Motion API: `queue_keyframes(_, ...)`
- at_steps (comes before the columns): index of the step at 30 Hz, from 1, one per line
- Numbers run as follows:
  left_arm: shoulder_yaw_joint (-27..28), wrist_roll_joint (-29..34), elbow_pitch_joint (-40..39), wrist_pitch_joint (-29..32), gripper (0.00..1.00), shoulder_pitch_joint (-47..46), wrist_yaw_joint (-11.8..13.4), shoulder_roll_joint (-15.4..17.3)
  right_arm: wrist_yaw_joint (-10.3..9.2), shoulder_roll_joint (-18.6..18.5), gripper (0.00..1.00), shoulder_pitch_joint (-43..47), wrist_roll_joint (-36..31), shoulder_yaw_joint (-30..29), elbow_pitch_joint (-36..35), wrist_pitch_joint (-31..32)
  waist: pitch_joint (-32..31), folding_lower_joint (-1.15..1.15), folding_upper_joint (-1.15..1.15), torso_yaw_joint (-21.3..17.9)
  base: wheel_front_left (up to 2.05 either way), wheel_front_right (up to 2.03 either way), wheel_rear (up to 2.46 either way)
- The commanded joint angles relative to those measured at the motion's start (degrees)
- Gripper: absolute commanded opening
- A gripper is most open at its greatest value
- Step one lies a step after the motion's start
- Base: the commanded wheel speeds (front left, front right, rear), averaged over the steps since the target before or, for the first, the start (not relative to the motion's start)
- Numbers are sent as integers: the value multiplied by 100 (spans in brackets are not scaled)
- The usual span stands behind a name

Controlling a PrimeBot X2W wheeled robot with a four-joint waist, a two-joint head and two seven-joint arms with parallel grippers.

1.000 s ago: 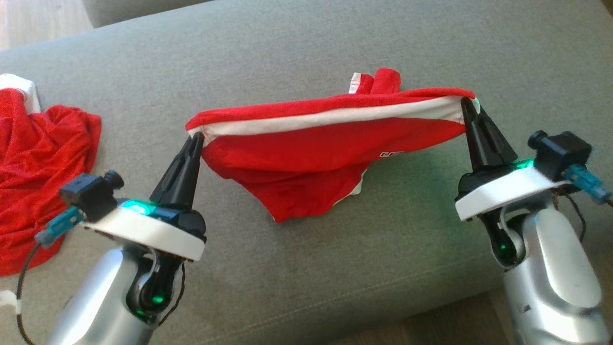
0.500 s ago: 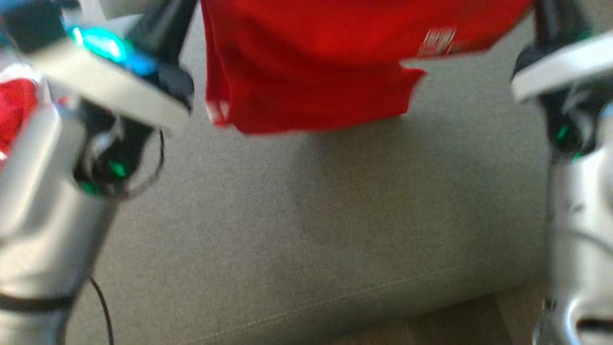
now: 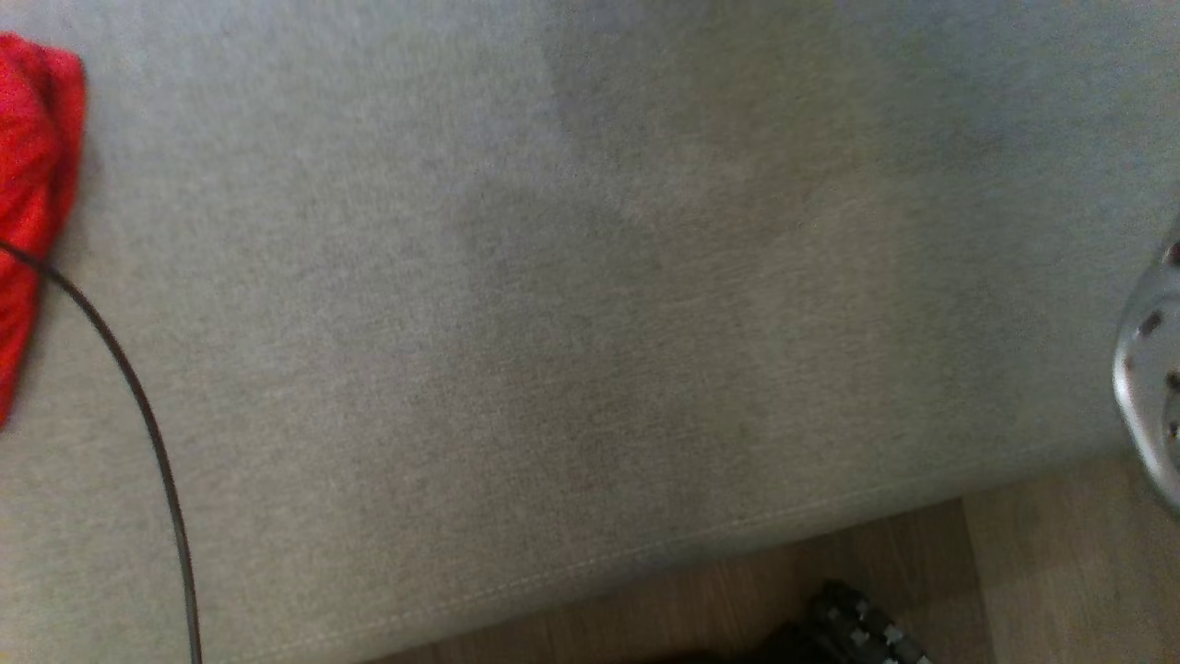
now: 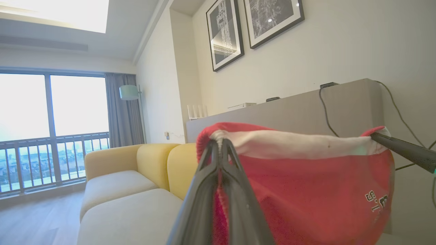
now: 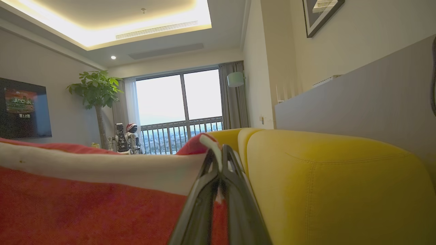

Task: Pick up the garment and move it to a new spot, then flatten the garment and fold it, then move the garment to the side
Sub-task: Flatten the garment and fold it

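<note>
The garment [image 4: 306, 190] is red with a white band along its top edge and a small dark print, and it hangs stretched in the air between my two grippers. In the left wrist view my left gripper [image 4: 221, 143] is shut on one end of the white band. The right gripper [image 4: 374, 136] pinches the other end. In the right wrist view my right gripper [image 5: 219, 149] is shut on the band's corner, and the garment [image 5: 85, 204] runs off to the left.
The grey cushion [image 3: 590, 323] lies below, with wooden floor [image 3: 1014, 572] past its front edge. Another red cloth [image 3: 28, 184] lies at the left edge, crossed by a black cable [image 3: 138, 406]. A silver arm part [image 3: 1152, 369] shows at the right. A yellow sofa [image 5: 323, 177] is nearby.
Both grippers have risen with the garment held between them and left the top of the head view. The head view itself has also shifted.
</note>
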Motion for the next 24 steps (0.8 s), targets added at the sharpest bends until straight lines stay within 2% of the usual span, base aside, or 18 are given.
queue_keyframes(1, 124, 178, -14, -153, 0, -440, -33, 82, -1, 61, 0, -355, -120, 1, -92, -131, 638, -3, 0, 120, 0, 0, 0)
queue_keyframes(4, 124, 558, -192, -251, 0, -636, -33, 1, -1, 41, 0, -584, -230, -31, -15, -250, 849, -3, 0, 182, 0, 0, 0)
queue_keyframes(8, 38, 749, -935, -256, 0, 115, -34, 156, -1, 48, 0, -295, 27, 93, 316, -158, 935, -3, 0, 225, 0, 0, 0)
queue_keyframes(14, -151, 297, -1369, -258, 0, 1812, -34, 452, -1, 50, 0, 821, 728, 389, 727, 1169, 785, -3, 0, 315, 0, 0, 0)
queue_keyframes(16, -160, 183, -1601, -258, 0, 2393, -34, 517, -1, 29, 0, 1245, 1140, 504, 575, 1639, 715, -3, 0, 322, 0, 0, 0)
queue_keyframes(17, -154, 17, -1833, -258, 0, 2962, -35, 537, -1, -58, 0, 1703, 1466, 612, 284, 1998, 618, -3, 0, 337, 0, 0, 0)
queue_keyframes(19, -237, -62, -1967, -258, 0, 3228, -35, 577, -1, -91, 0, 1934, 1640, 641, 115, 2173, 565, -3, 0, 334, 0, 0, 0)
queue_keyframes(24, -932, -508, -2484, -258, 0, 4306, -35, 871, -1, -381, 0, 3201, 2109, 667, -836, 2960, 250, -3, 0, 406, 0, 0, 0)
